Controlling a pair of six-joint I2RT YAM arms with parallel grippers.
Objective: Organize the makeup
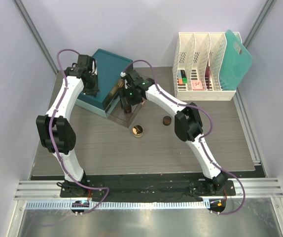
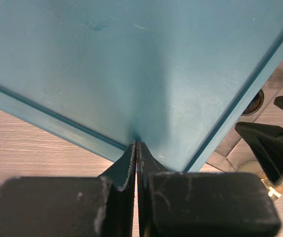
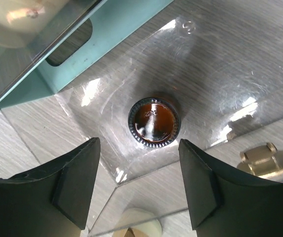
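Reaching from their bases at the near edge of the grey wood-grain table (image 1: 107, 153), two white arms stretch toward a drawer box on the far left side.

Nearest the onlooker, two pieces of the makeup stand on the tabletop between the arms. One is a gold-rimmed round jar (image 1: 138, 131). The other, a small dark-brown jar (image 1: 166, 120), stands just beyond it to the right, and the two are not touching.

Behind them a clear plastic drawer (image 1: 117, 116) juts out of the box toward the middle of the table. The right gripper (image 3: 137, 143) hangs directly over it, fingers spread wide and holding nothing. Under the gap a glossy brown jar (image 3: 154, 122) sits on the drawer floor with its round top facing up, touched by neither finger.

To the left, the left gripper (image 2: 137, 148) has its fingers pinched tightly together with nothing between them. The tips are set against the upper edge of the teal drawer box (image 1: 109, 64).

At the far right corner stands a white slotted rack (image 1: 191, 49), with a teal board (image 1: 237, 57) leaning at its right-hand end. Small orange, green and pink things sit low in its slots, too small to name.
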